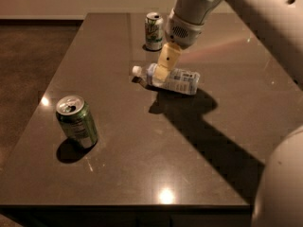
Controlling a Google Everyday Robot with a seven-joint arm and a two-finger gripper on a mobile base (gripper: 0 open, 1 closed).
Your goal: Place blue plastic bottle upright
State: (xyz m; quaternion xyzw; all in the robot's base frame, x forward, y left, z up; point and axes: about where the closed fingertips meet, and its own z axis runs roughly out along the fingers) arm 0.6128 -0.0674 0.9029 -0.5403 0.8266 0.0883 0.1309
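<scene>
Near the front-left corner of the dark table (142, 169), a green soda can (76, 122) is seen standing upright, well apart from everything else. Further right, toward the middle of the far half of the surface, the blue plastic bottle (182, 81) is found lying on its side. Its long axis runs roughly parallel to the far edge, with the white cap (136, 70) pointed toward the left edge and the base toward the right edge. A second can (154, 30) is set upright close to the far edge, just behind the bottle's cap end.

The gripper (164, 73) is positioned directly over the bottle's neck and shoulder, hanging from above and at or just short of touching the plastic. Whether it is open or closed cannot be told. The arm (246, 8) is brought in from the far-right corner.

The coming move is judged to turn on this relation: the bottle lies immediately beneath the gripper, crosswise to its approach, and it is met near the cap end rather than at the middle. Once held there, the bottle would have to be swung about its base, so that the cap is brought up and the base set flat on the table.
</scene>
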